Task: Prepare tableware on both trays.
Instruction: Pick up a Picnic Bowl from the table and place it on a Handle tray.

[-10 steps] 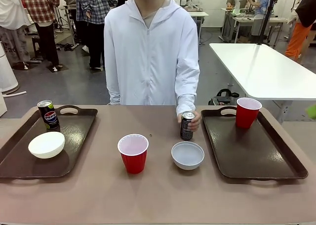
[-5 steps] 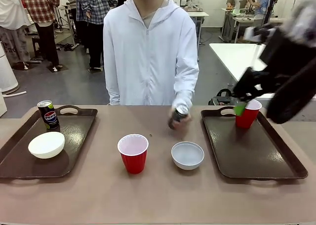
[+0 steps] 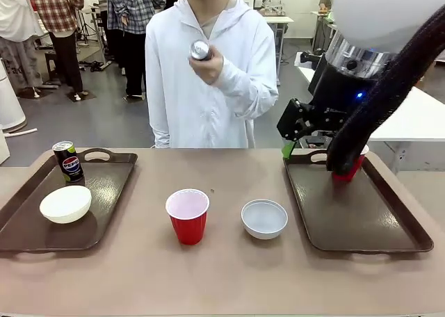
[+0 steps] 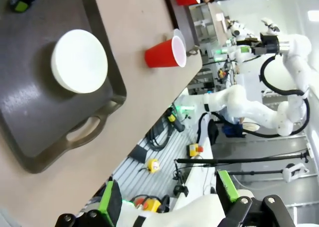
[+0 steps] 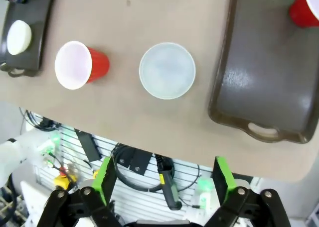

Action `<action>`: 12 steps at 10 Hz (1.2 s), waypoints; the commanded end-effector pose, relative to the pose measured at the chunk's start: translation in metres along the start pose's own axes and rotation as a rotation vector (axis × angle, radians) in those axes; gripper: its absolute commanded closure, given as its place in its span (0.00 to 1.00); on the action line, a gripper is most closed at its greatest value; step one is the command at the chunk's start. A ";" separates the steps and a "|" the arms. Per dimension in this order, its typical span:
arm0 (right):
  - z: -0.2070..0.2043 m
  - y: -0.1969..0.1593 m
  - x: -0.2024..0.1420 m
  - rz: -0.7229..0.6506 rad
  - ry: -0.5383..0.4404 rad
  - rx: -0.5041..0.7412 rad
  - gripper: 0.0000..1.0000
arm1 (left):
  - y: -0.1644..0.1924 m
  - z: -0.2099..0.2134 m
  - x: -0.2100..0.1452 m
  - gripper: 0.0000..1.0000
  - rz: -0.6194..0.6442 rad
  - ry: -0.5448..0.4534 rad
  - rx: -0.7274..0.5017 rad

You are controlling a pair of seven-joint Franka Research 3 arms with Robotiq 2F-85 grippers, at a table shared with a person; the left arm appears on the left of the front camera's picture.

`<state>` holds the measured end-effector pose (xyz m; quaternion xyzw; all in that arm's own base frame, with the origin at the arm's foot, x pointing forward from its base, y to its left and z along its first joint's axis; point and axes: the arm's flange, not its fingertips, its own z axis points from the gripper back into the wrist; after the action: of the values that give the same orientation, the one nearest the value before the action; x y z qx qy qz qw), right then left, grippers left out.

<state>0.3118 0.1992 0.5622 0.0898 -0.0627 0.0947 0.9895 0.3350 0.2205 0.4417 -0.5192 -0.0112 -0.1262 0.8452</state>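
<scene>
On the left dark brown rectangular plastic tray [image 3: 104, 199], one black Pepsi can [image 3: 69, 163] and one round white bowl [image 3: 65, 204] are sitting; the right tray [image 3: 361, 220] is carrying one red plastic cup [image 5: 304, 10]. Left to place, the second cup [image 3: 188, 216] and second bowl [image 3: 264, 219] are waiting on the table [image 3: 139, 275], and a person's hand [image 3: 208, 65] is holding the second can [image 3: 200, 50]. My left fingers [image 4: 110, 204] and right fingers [image 5: 103, 179] are hanging spread, empty.

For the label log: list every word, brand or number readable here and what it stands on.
"PEPSI": black drink can at the far end of the left dark brown plastic tray.
Second drink can in the person's raised hand: print too blurred to read.
No other print can be read.
</scene>
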 end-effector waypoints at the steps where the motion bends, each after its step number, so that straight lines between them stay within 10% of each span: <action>1: -0.006 -0.006 0.003 -0.038 0.003 -0.067 0.00 | 0.001 0.011 0.000 0.00 0.017 -0.012 0.010; 9: -0.123 -0.010 0.046 -0.204 -0.065 -0.111 0.00 | -0.030 0.028 -0.002 0.00 -0.038 -0.084 0.066; 12: -0.111 0.001 0.032 -0.151 -0.089 -0.117 0.00 | -0.026 0.031 -0.003 0.00 -0.043 -0.054 0.073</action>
<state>0.3706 0.2196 0.4421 0.0404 -0.1065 0.0060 0.9935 0.3275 0.2412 0.4797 -0.4896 -0.0530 -0.1261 0.8611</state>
